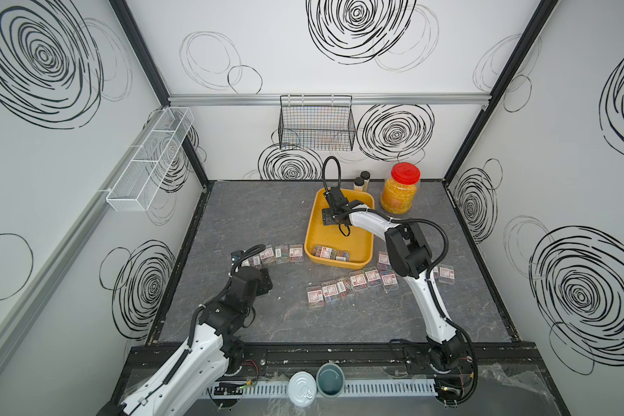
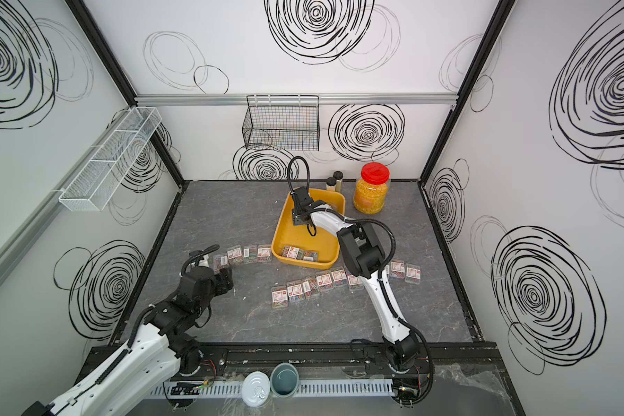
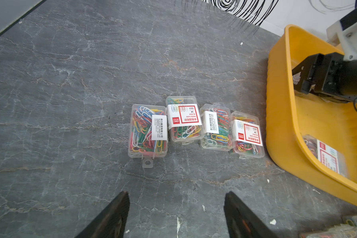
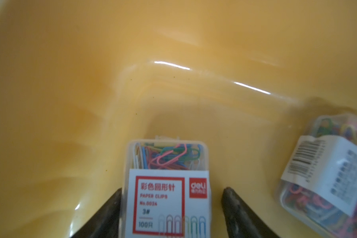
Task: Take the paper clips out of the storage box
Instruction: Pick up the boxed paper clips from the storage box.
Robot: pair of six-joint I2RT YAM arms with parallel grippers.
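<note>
The yellow storage box [image 1: 310, 230] stands at the back middle of the table in both top views. My right gripper [image 4: 171, 191] reaches down into its far end, open astride one case of paper clips [image 4: 167, 164]; one fingertip touches the case's side and a gap shows at the other. A second case [image 4: 328, 171] lies beside it, and more cases [image 1: 330, 253] lie at the box's near end. Several cases [image 3: 183, 119] lie in a row on the table left of the box [image 3: 280, 123]. My left gripper [image 3: 176, 195] hovers open and empty before that row.
More cases [image 1: 353, 282] line the table in front of the box and to its right [image 1: 445, 272]. A red-lidded jar [image 1: 400, 189] stands beside its back right corner and two black-capped bottles [image 1: 361, 181] stand behind it. A black wire basket [image 1: 316, 124] and a white mesh shelf [image 1: 148, 160] hang on the walls.
</note>
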